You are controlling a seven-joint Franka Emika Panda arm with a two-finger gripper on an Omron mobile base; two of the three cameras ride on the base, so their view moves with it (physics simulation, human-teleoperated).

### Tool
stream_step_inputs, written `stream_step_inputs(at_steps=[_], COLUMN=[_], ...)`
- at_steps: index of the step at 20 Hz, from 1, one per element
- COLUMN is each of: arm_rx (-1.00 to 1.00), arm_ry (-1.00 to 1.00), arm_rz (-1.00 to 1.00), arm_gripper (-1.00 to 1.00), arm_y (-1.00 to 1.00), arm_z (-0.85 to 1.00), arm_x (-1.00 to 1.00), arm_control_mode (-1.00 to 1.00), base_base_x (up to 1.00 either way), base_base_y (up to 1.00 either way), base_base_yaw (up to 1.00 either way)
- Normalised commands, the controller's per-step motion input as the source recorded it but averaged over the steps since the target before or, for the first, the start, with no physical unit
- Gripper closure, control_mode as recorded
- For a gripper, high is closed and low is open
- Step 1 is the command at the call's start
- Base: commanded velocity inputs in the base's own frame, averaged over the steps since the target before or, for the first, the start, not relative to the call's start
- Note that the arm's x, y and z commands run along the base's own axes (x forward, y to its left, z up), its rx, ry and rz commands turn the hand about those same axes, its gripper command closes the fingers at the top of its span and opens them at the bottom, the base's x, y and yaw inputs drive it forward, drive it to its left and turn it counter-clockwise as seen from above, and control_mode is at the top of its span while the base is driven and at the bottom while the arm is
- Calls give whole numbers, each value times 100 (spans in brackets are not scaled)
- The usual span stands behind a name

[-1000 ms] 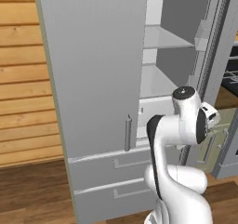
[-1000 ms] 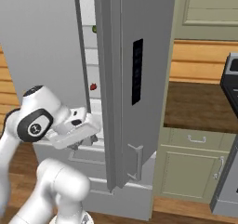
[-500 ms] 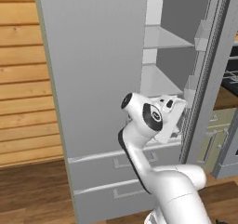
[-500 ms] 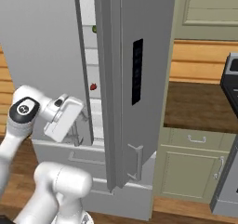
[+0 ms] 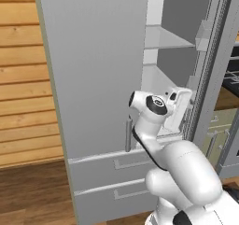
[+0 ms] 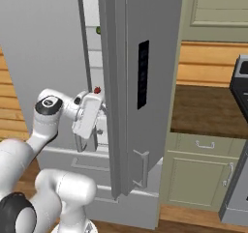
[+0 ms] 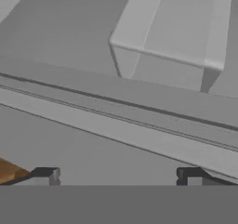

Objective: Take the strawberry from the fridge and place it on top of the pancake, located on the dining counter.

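Note:
The fridge (image 5: 93, 79) stands with its left door closed and its right door swung open, so white shelves show in the gap. The strawberry (image 6: 97, 90), a tiny red berry, sits at the front edge of a middle shelf. My gripper (image 6: 100, 122) is at the opening, just below and in front of the berry, apart from it. It also shows by the shelf edge in the left base view (image 5: 186, 114). In the hand view the gripper (image 7: 118, 175) is open, fingertips (image 7: 46, 174) wide apart with nothing between them, facing grey fridge walls. The pancake and dining counter are out of view.
The open fridge door (image 6: 140, 82) with its dark panel stands close to the right of my hand. A small green vegetable (image 6: 98, 30) lies on a higher shelf. Two drawers (image 5: 112, 172) sit below. Green cabinets with a brown counter (image 6: 208, 111) are on the right.
The arm has swung round and the hand has risen from beside the lower door edge up to the fridge opening near the strawberry's shelf. The jaws stay open.

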Motion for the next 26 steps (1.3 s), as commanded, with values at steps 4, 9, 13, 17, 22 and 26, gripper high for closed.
stream_step_inputs(at_steps=[4,9,13,17,22,26], arm_rx=[-7,-3,-1,0,2,1], arm_ry=[-30,-12,0,0,3,-7], arm_rz=[-10,-2,0,0,0,2], arm_gripper=[-100,-100,-100,-100,-100,-100], arm_y=[-44,-63,-80,-100,-100,-5], arm_z=[40,39,7,0,0,2], arm_x=[2,0,-2,-14,-2,-19], arm_control_mode=[-100,-100,-100,-100,-100,-100], base_base_x=[0,0,0,0,0,0], base_base_y=[0,0,0,0,0,0], base_base_yaw=[0,0,0,0,0,0])
